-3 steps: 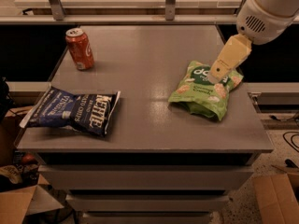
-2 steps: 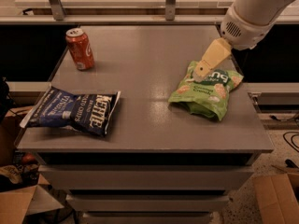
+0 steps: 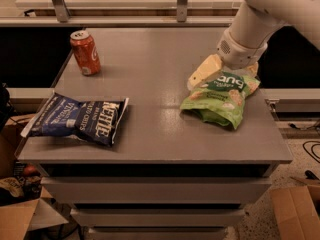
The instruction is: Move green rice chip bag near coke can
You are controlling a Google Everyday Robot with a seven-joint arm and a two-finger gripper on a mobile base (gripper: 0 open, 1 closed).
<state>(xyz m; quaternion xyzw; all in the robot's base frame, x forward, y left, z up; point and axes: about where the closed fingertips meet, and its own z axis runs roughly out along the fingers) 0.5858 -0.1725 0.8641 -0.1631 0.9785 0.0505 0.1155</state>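
The green rice chip bag lies flat on the right side of the grey table, its dark oval label facing up. My gripper is low over the bag's far part, touching or nearly touching it, with the white arm reaching in from the upper right. The red coke can stands upright at the table's far left, well apart from the bag.
A dark blue Kettle chips bag lies at the front left of the table, partly over the left edge. Metal rail posts stand behind the table. Cardboard boxes sit on the floor at both sides.
My gripper has moved left and down along the far edge of the green bag. The bag, the can and the blue bag have not moved.
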